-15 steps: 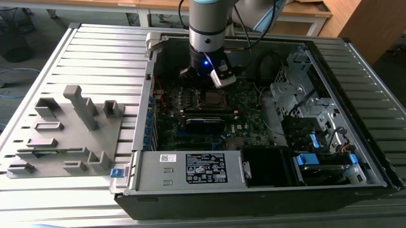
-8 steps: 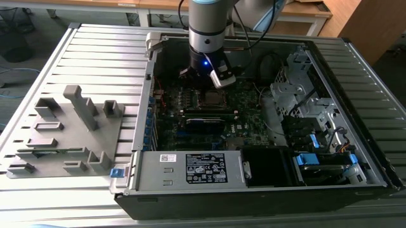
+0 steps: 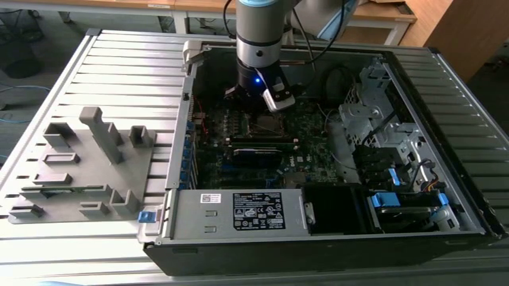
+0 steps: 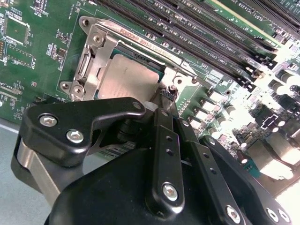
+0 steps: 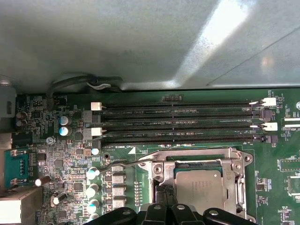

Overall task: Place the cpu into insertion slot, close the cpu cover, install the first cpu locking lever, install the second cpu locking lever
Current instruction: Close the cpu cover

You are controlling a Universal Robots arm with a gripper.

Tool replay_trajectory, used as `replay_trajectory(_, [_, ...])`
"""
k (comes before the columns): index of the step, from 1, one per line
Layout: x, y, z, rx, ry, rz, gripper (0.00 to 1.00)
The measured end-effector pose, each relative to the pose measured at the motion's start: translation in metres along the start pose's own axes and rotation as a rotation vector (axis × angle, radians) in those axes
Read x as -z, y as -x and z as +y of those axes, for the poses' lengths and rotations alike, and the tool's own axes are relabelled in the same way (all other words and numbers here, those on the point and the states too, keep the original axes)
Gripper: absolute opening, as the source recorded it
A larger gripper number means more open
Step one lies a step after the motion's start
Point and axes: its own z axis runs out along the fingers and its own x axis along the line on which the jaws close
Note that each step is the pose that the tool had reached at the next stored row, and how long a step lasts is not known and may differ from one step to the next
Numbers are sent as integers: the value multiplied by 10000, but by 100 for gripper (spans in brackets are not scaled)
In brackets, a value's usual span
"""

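Gripper (image 4: 165, 96), pinched closed, is hovering at the cpu cover (image 4: 90, 63) edge; the stiff, springy wire locking lever (image 5: 123, 163) likely suits hooking its end

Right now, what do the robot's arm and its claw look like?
The arm is a round silver-grey tube with a pale blue ring at the top. Lower down it turns black, with a small blue light glowing and a whitish box on its side. The gripper is matte black, built from chunky jointed bars held by shiny silver screws.
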Motion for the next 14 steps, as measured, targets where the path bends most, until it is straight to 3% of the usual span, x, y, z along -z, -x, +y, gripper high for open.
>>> replay_trajectory(14, [-9,0,0,0,2,-1,10])
